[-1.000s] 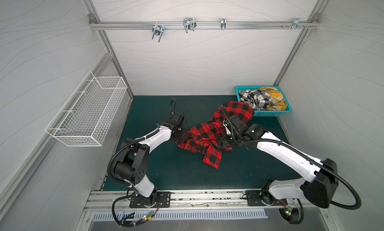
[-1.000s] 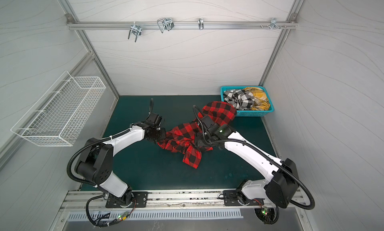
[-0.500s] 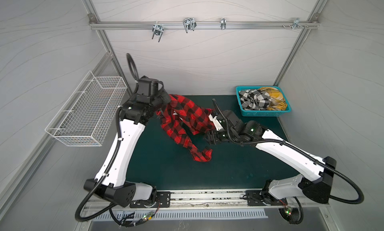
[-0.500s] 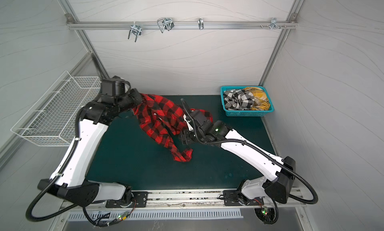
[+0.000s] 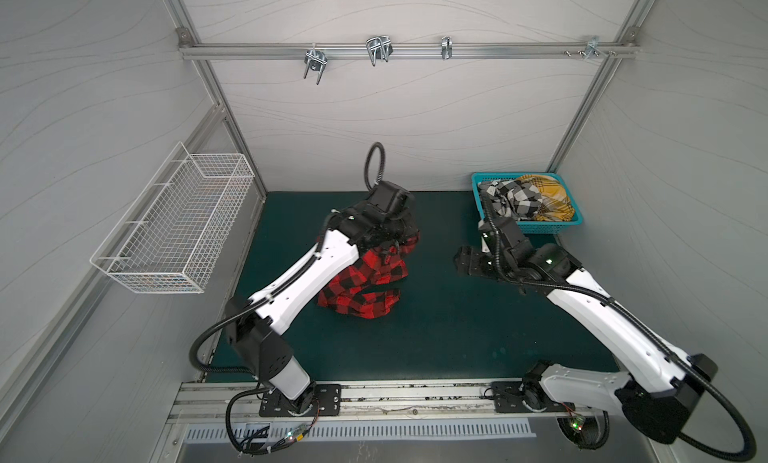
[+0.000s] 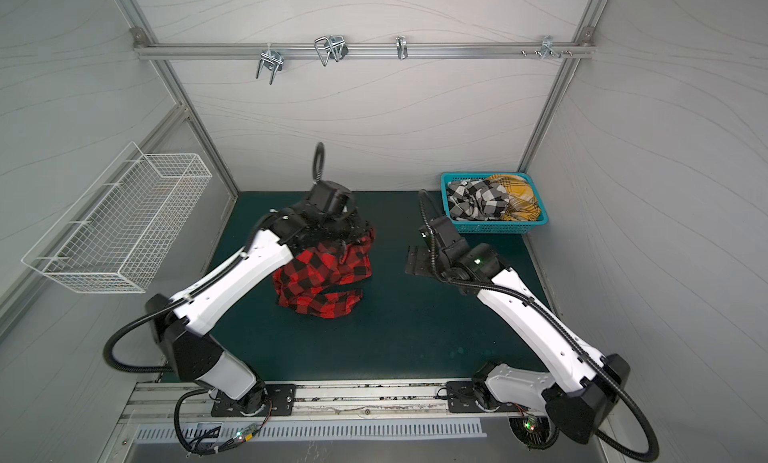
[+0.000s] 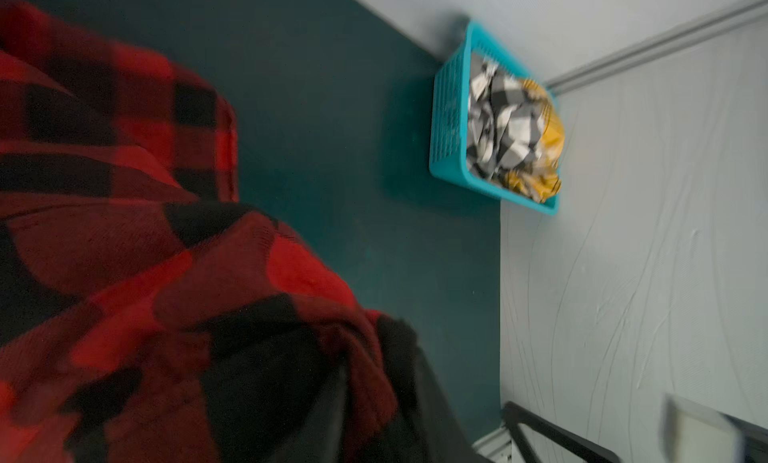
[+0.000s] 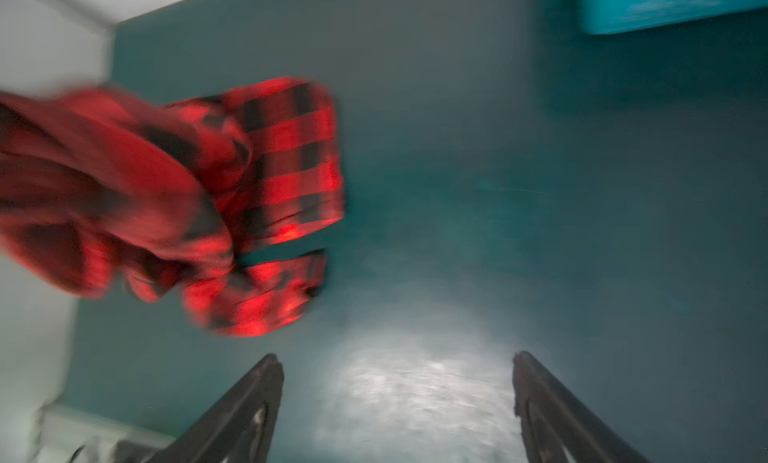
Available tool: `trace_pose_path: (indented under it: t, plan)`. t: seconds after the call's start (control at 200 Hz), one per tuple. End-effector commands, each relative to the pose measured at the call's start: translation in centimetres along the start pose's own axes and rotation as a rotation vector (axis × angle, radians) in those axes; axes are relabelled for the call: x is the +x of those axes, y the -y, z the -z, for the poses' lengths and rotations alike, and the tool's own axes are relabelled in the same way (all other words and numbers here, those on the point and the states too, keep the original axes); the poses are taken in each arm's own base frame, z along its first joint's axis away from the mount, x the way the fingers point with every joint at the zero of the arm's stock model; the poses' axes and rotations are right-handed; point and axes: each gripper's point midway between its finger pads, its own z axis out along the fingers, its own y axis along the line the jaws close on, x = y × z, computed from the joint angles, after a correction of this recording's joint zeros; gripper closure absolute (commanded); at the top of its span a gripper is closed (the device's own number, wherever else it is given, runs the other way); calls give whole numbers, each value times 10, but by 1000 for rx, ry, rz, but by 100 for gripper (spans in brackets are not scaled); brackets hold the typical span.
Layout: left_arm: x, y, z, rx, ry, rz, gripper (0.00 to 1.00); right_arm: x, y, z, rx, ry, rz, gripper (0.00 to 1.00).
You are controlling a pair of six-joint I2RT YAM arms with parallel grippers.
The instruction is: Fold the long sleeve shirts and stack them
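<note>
Red-and-black shirt [image 5: 365,276] sits crumpled a little toward 10 o'clock from the middle of the dark green worktop [image 5: 436,340]. Its lower folds rest on the surface and its top is bunched around the left gripper [image 5: 392,232]. That gripper's jaws are clamping the fabric. The right gripper [image 8: 395,355] hovers at 3 o'clock from the heap, well apart from it, with its jaws wide and nothing between them. At the 1 o'clock corner a teal basket [image 5: 548,229] holds the black-and-white shirt [image 5: 509,197] and the mustard shirt [image 5: 548,195], both unfolded.

The step looks like spreading this shirt flat before any fold. To do it well, the right jaws would best take a free edge — the loose strip at the heap's 5 o'clock side is the clearest. They could then draw it toward 3 o'clock while the far side stays anchored, so the body opens without twisting.

The heap's long axis runs roughly from 1 o'clock to 7 o'clock — no collar or lettering shows, so which end is the neck cannot be told
</note>
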Motion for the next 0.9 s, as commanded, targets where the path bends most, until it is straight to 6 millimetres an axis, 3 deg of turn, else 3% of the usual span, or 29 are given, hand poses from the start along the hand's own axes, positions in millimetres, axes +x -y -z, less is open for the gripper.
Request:
trace_pose_path:
  t: [0.0,0.04,0.15,0.225,0.29,0.4,0.51,0.585,0.675,0.89]
  plan:
    - [19,51,-22,184,-94,-6,13,23,32,13,69,-12,-48,9]
    - [19,47,-22,156,-90,-23,1,27,30,14,34,-2,-50,9]
    - [-7,12,9,45,40,-75,0,39,-1,9,-165,-47,-22,11]
    - [-27,-40,36,-74,99,-32,0,48,-31,-1,-298,-135,11,14]
    - [-35,-98,56,-184,123,32,0,57,-54,-15,-358,-208,37,15]
    - [-15,-200,81,-354,79,187,0,71,-92,-45,-399,-296,96,20]
    - [19,-263,99,-395,47,323,0,88,-122,-78,-397,-362,101,25]
    - [41,-290,102,-401,21,404,0,103,-138,-102,-401,-409,80,26]
    - [62,-309,97,-395,-14,494,0,115,-148,-127,-413,-442,37,26]
    - [73,-314,79,-345,-51,581,4,128,-152,-172,-422,-513,-96,32]
